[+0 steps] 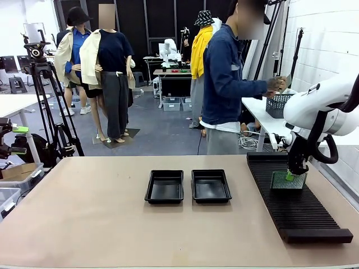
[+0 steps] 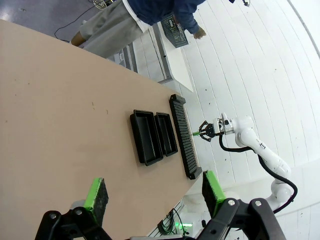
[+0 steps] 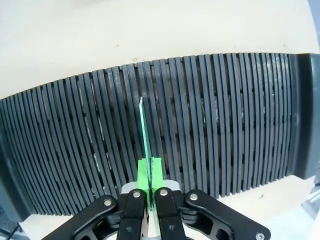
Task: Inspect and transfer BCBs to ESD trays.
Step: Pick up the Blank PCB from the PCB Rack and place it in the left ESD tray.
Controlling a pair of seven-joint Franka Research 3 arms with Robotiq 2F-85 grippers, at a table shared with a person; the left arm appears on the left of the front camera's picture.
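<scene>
Okay, you've got the rack (image 1: pixel 297 216) along the right edge of the tabletop (image 1: pixel 84 213), ESD trays (image 1: pixel 164 186) side by side mid-tabletop. One BCB (image 1: pixel 287 181) stands on edge in the rack, right gripper (image 3: pixel 149 172) pinched tight on its top edge. Left gripper (image 2: pixel 154 192) spread wide, holding nothing.

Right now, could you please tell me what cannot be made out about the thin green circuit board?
Far face of the thin green circuit board: edge-on in the right wrist view, turned away in the front view.
Its bottom edge against the long ribbed black rack: seated or lifted, too small to tell, front view.
</scene>
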